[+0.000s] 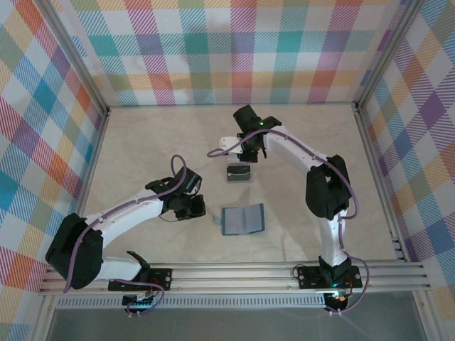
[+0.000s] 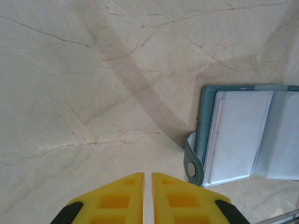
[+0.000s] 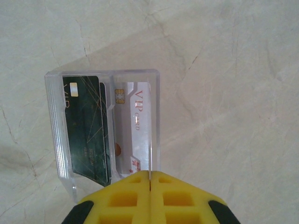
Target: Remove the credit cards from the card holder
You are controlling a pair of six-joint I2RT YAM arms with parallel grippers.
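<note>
The right end effector [image 3: 150,175], shut tight on a thin card, hangs over the clear box [image 3: 135,73] just beyond the open card holder [image 1: 242,219], where the credit cards [image 3: 86,135] sit tidy together, while the left end effector [image 2: 147,177], nearly shut and empty, waits beside that card holder.

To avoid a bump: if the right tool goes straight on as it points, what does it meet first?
Probably the clear plastic box holding cards, directly ahead of the right tool; its height above it is unclear.
</note>
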